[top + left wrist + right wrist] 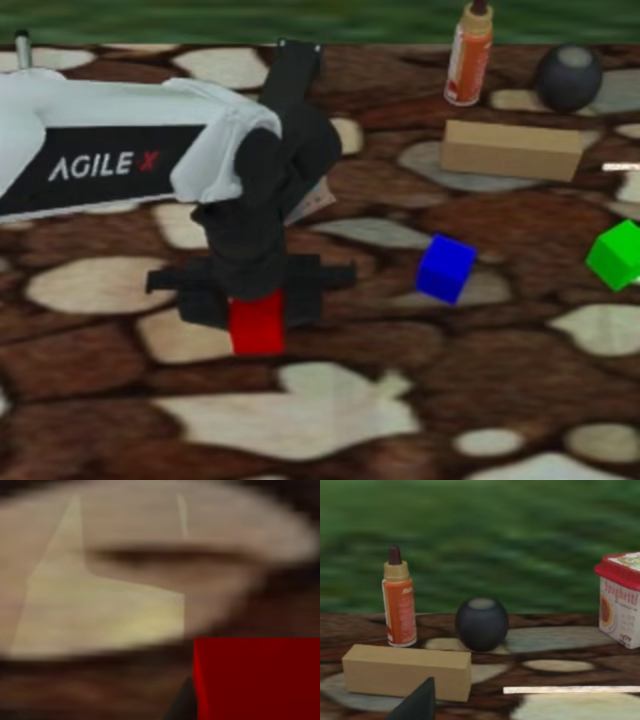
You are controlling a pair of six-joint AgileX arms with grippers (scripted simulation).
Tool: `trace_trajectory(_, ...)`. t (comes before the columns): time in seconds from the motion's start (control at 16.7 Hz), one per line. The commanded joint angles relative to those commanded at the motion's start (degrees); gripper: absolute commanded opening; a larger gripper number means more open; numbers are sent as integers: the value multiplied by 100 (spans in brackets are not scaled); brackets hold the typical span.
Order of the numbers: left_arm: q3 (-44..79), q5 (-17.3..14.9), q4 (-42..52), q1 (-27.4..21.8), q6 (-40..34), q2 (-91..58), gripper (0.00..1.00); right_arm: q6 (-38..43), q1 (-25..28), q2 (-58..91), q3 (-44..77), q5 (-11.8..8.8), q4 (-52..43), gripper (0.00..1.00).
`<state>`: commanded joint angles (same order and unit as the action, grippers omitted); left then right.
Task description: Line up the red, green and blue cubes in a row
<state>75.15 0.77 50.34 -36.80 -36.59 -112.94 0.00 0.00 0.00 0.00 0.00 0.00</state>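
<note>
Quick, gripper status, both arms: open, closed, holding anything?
Left gripper: down over the red cube, fingers either side of it; a firm grip cannot be told.
Right gripper: only a dark fingertip shows in its wrist view; cannot be told.

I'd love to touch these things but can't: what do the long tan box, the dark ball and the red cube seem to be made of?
Tan box: probably cardboard, dull, flat brown faces, sharp edges. Dark ball: maybe rubber or matte plastic, charcoal with a soft sheen and a paler flat spot on top. Red cube, beneath the left claw: likely plain plastic or painted wood, even matte colour, no gloss.
</note>
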Motion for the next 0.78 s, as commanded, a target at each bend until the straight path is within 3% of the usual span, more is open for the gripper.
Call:
trace_trajectory(0.36,-255,0,-361,-9,-4,-151,0,0,0,0,0,0,0,100)
trace_trajectory(0.78,-255,0,-361,-9,-4,-151,53,0,0,0,0,0,0,100)
